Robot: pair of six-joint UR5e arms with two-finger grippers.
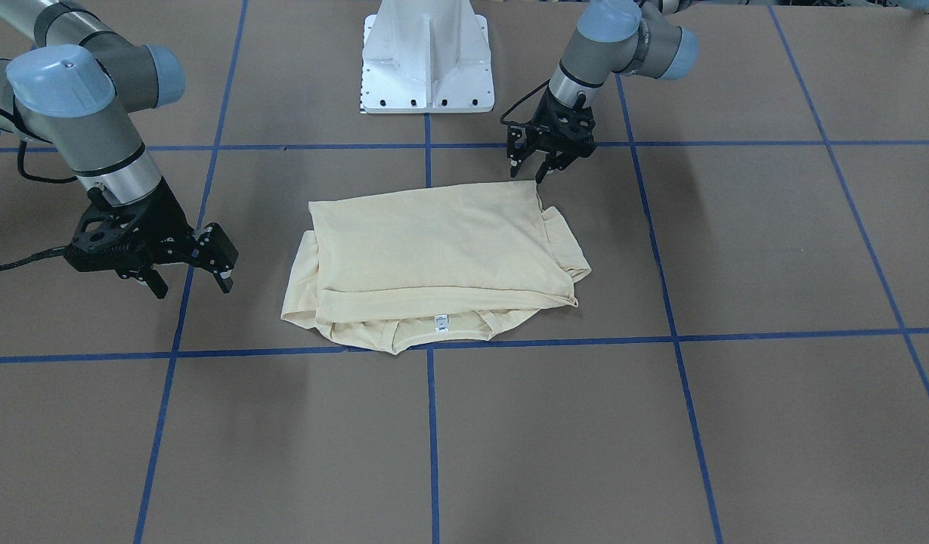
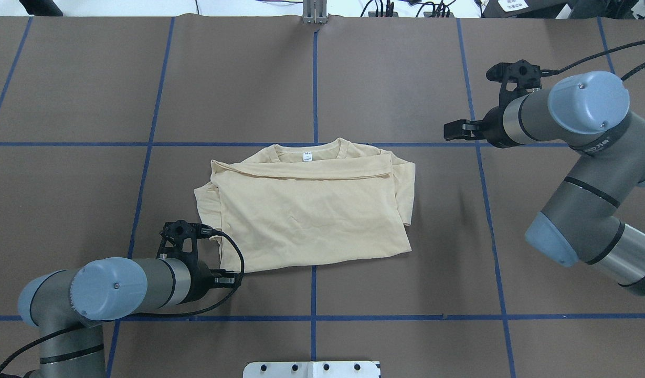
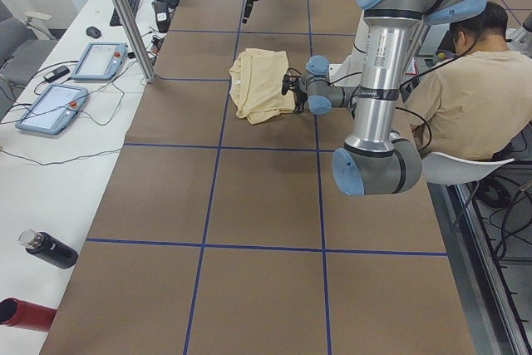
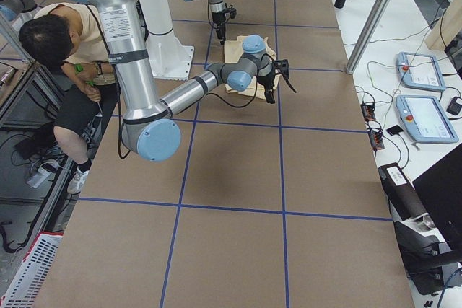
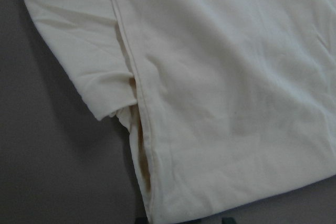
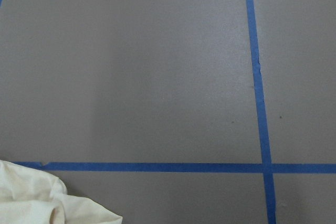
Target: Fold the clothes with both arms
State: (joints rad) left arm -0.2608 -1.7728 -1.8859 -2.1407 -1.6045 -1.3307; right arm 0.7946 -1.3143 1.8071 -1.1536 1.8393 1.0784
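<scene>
**Exterior front-facing.** A pale cream-yellow knit T-shirt (image 1: 441, 249), folded to a rough rectangle, lies flat at the middle of the brown, blue-taped desk (image 1: 736, 423). Its long axis runs side to side, and the small white neck label (image 1: 439, 323) sits at the edge away from the robot. The black two-finger left claw (image 1: 530, 172) points down just over the shirt's robot-side corner, fingers parted and grasping nothing. The black two-finger right claw (image 1: 192, 281) hangs well apart from the opposite end, also released and empty.

**Overhead exterior.** The left claw is at the shirt's (image 2: 312, 215) near left corner. The right claw stands beyond the far right corner, well clear. The left arm is plainly the nearer.

**Exterior left, exterior right.** The shirt (image 3: 258, 85) lies between the two arms. The claws are too small to judge here.

**Left wrist-mounted.** Cloth (image 5: 220, 77) fills the frame, showing a hemmed edge and a tucked under-layer. The corner lies directly beneath this claw.

**Right wrist-mounted.** The frame is mostly bare desk, with a scrap of shirt (image 6: 31, 203) at the lower left, so the garment lies off to one side. By this reading, the right claw must close that gap before any two-armed fold.
</scene>
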